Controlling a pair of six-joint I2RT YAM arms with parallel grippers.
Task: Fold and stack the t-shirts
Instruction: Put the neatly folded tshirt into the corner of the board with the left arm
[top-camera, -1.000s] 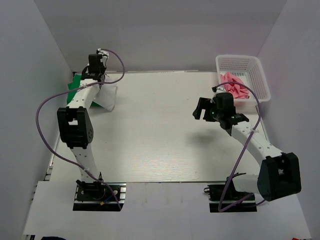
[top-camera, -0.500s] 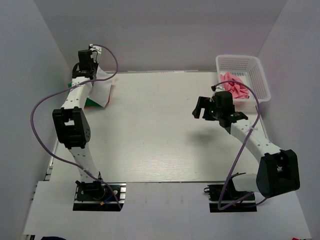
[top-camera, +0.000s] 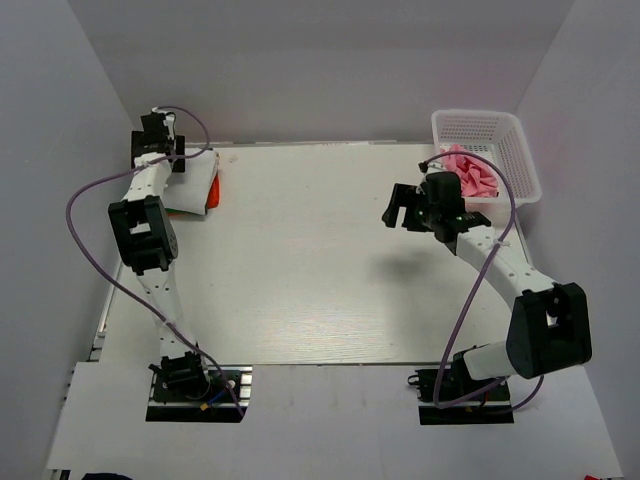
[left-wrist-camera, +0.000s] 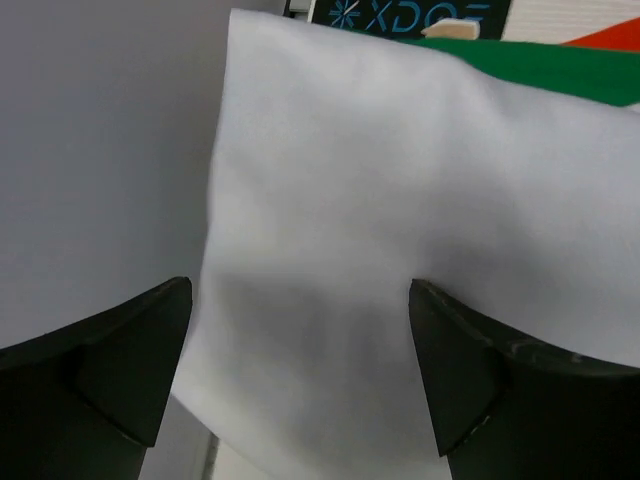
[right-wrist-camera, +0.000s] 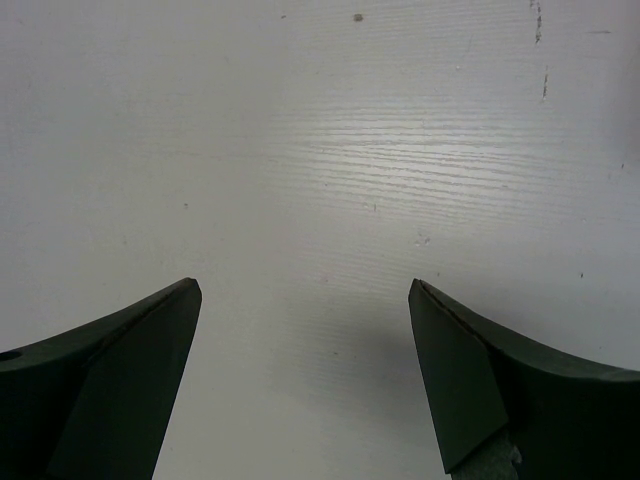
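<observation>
A folded white t-shirt (top-camera: 197, 178) lies on top of a stack at the table's far left. An orange t-shirt (top-camera: 213, 193) shows as an edge under it. In the left wrist view the white t-shirt (left-wrist-camera: 400, 200) fills the frame, with a green t-shirt (left-wrist-camera: 560, 70) and the orange one (left-wrist-camera: 610, 38) peeking out beyond it. My left gripper (top-camera: 160, 158) hangs over the stack's back left corner, open (left-wrist-camera: 300, 370), with nothing pinched. A crumpled pink t-shirt (top-camera: 470, 172) sits in the basket. My right gripper (top-camera: 400, 208) hovers open over bare table (right-wrist-camera: 305, 370).
The white mesh basket (top-camera: 487, 125) stands at the back right corner. Grey walls close in the left, back and right sides, and the left wall (left-wrist-camera: 100, 150) is close beside my left gripper. A purple cable (top-camera: 90, 200) loops off the left arm.
My left gripper carried the white t-shirt left and down onto the stack, then opened and let it go. The right arm shifted slightly toward the back.
</observation>
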